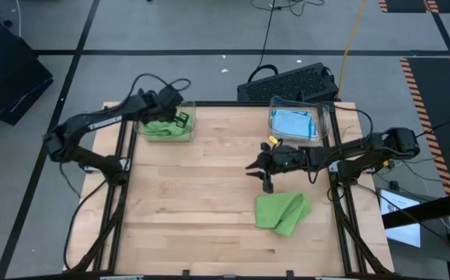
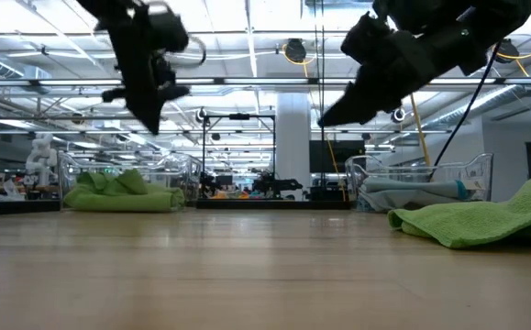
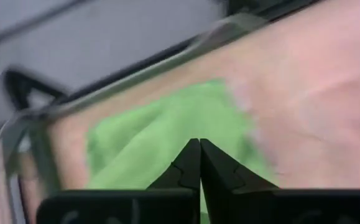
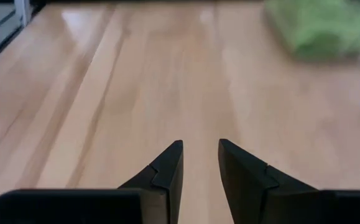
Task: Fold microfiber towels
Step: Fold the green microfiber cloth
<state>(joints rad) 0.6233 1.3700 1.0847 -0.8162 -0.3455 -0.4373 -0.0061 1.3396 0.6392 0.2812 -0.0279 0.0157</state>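
Note:
A lime green microfiber towel lies loosely folded on the wooden table toward its near right; the low view shows this towel resting flat on the tabletop. More green towels sit in a clear bin at the far left, and blue towels in another bin at the far right. My left gripper hangs shut above the green towels in the bin, clear of them. My right gripper stands open over bare wood near the table's middle, holding nothing.
The two clear bins stand along the far edge. A black case lies beyond the table. Bare wood stretches across the table's middle and near left. Black frame rails run along both sides.

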